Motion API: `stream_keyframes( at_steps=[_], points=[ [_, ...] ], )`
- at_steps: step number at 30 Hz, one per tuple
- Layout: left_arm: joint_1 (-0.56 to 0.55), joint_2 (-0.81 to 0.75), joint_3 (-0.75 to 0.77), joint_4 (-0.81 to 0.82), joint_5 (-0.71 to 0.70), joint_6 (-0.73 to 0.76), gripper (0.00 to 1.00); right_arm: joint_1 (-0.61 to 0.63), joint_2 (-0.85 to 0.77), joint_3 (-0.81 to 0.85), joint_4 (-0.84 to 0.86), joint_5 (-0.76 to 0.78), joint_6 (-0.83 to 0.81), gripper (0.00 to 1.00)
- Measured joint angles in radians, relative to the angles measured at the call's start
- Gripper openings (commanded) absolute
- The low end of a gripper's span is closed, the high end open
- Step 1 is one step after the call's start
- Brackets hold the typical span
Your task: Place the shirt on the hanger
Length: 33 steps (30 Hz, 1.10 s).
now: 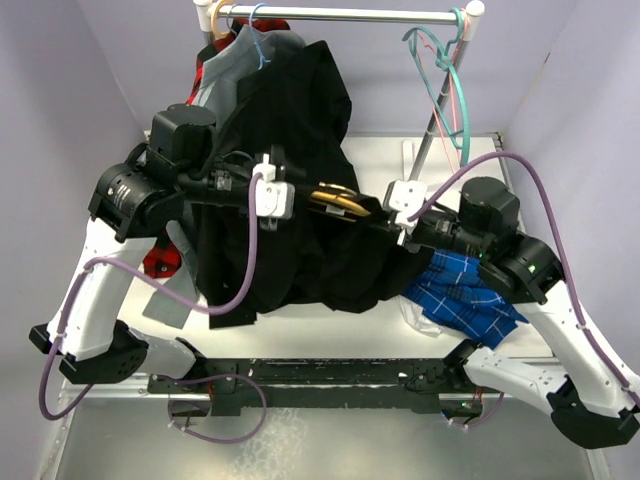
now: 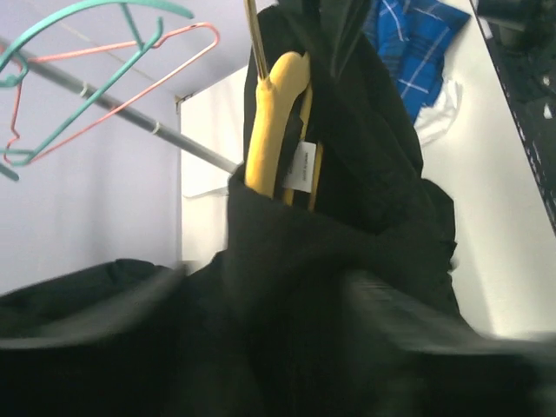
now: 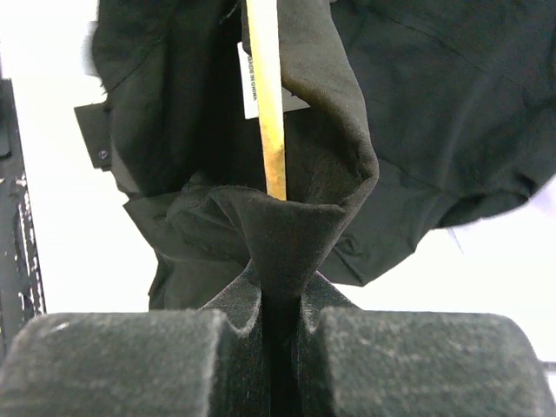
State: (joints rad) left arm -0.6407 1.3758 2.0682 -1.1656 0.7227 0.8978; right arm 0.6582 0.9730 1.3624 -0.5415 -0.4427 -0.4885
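- Right fingers are shown pressed together on a bunched fold of the shirt, with black cloth pinched between the two pads.
- Left fingers are directed at the same garment from the opposite side. Whether they are parted or closed cannot be told, as the foreground of the left wrist view is blurred by black cloth.
- The hanger, yellow-orange, is seen between the two arms above the middle of the bench. Its lower part is covered by the shirt, and a white label is seen beside it.
- The shirt is held up off the bench, with its body draped down towards the near edge.
- A blue-checked shirt is laid crumpled towards the near right corner of the bench, partly under the right arm.
- A rail is set over the far edge. A grey shirt is hung at its left end, and a teal hanger and a pink hanger at its right end.
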Motion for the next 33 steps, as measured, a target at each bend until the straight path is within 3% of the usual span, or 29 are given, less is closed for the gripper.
stream_keyframes(
  at_steps=[6,12,20,33],
  points=[
    [0.004,0.035,0.06,0.031,-0.092,-0.006,0.99,0.002,-0.022,-0.005,0.006,0.175,0.141,0.0],
    [0.004,0.08,0.298,0.038,-0.246,0.003,0.99,0.002,0.042,0.039,-0.074,0.344,0.257,0.0],
    [0.003,0.084,0.538,0.235,-0.562,-0.02,0.99,0.002,0.36,0.518,-0.281,0.508,0.381,0.0],
    [0.003,0.083,0.521,0.57,-1.051,-0.229,0.99,0.002,0.677,0.955,-0.461,0.832,0.511,0.0]
  ],
)
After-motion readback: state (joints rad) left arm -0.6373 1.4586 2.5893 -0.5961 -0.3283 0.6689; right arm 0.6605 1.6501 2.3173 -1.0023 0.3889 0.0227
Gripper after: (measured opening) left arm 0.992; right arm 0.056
